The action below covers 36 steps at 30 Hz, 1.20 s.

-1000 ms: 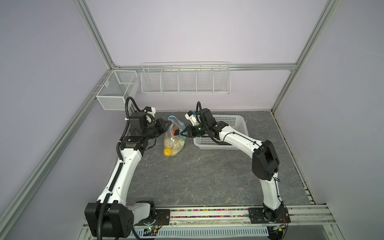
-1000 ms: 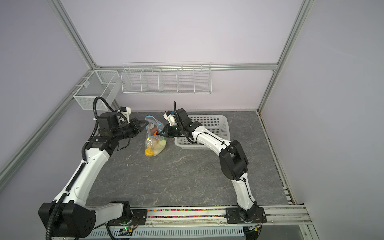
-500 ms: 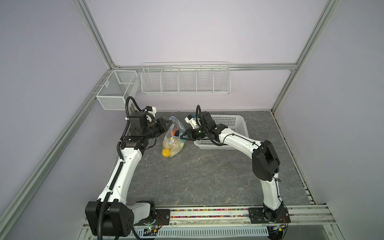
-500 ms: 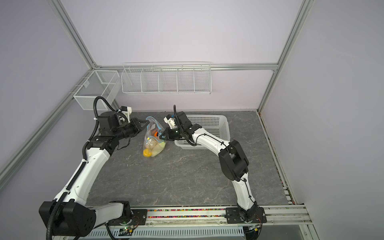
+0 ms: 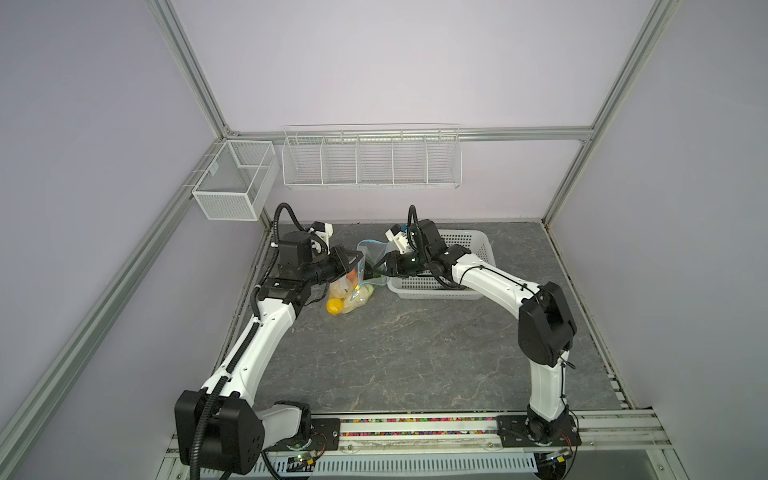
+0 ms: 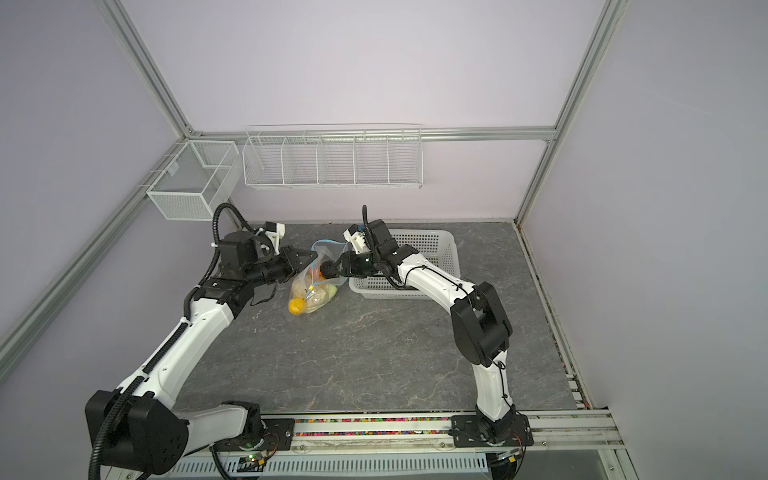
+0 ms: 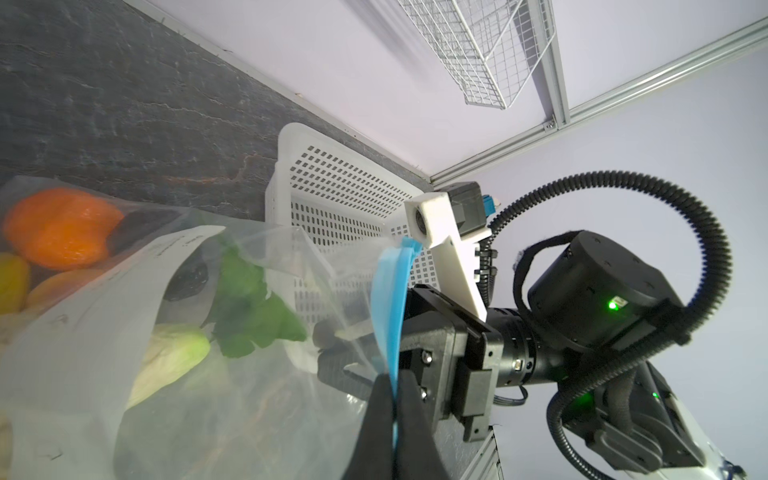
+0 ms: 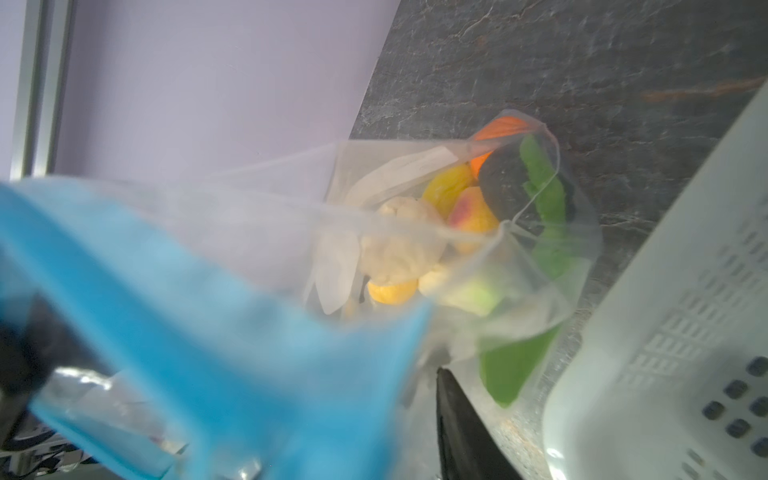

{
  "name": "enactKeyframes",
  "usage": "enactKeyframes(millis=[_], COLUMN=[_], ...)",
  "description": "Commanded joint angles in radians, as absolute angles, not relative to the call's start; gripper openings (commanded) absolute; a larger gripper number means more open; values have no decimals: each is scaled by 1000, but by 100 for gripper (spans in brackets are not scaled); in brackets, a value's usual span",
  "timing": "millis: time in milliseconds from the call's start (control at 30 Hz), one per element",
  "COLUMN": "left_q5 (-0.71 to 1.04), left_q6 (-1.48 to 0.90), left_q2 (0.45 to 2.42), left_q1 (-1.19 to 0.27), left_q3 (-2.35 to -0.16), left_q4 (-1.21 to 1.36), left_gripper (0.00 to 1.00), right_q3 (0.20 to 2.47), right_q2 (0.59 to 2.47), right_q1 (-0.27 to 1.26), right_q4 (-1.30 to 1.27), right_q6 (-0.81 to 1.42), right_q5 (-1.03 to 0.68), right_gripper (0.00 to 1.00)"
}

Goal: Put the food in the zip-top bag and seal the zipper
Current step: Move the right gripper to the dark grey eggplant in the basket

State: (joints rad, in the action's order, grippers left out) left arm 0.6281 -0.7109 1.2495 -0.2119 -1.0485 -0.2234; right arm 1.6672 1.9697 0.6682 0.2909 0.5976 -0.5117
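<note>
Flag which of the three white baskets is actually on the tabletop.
The perforated plastic basket, right beside the zip-top bag. The mesh bin and the divided wire rack both hang from the frame, off the table.

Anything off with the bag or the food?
Nothing spilled or torn. Only oddity: the bag sags with its mouth gaping, unsealed, the left gripper pinching the blue zipper. The food sits inside.

Clear crinkled plastic zip-top bag (image 5: 348,291) (glossy film), white perforated plastic basket (image 5: 430,291), matt grey stone-look tabletop (image 5: 395,353)
</note>
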Motion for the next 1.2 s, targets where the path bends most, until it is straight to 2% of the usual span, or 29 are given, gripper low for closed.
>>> enactKeyframes(millis=[0,133,400,633,767,967,1167], left_q5=[636,637,658,655,656,658,655], left_q6=[-735,-747,-774,-757,-758,-760,-758], left_q2=[1259,1256,1270,1263,1259,1262,1258], left_q1=[-212,-212,-213,-212,-212,-213,-213], left_q3=[-1029,-1014,-982,-982,-974,-971,-969], left_q4=[-169,-149,-106,-128,-123,-116,-115], left_gripper=[0,0,0,0,0,0,0], right_q3=[1639,1559,1456,1439,1509,1467,1523], right_q2=[1852,1736,1694,1792,1894,1898,1961], right_q1=[633,587,440,337,322,300,299], right_q4=[402,511,658,627,708,668,744], right_q6=[530,456,371,424,481,561,600], right_q5=[-430,-291,-70,-59,-41,9,75], right_gripper=[53,63,68,68,69,68,69])
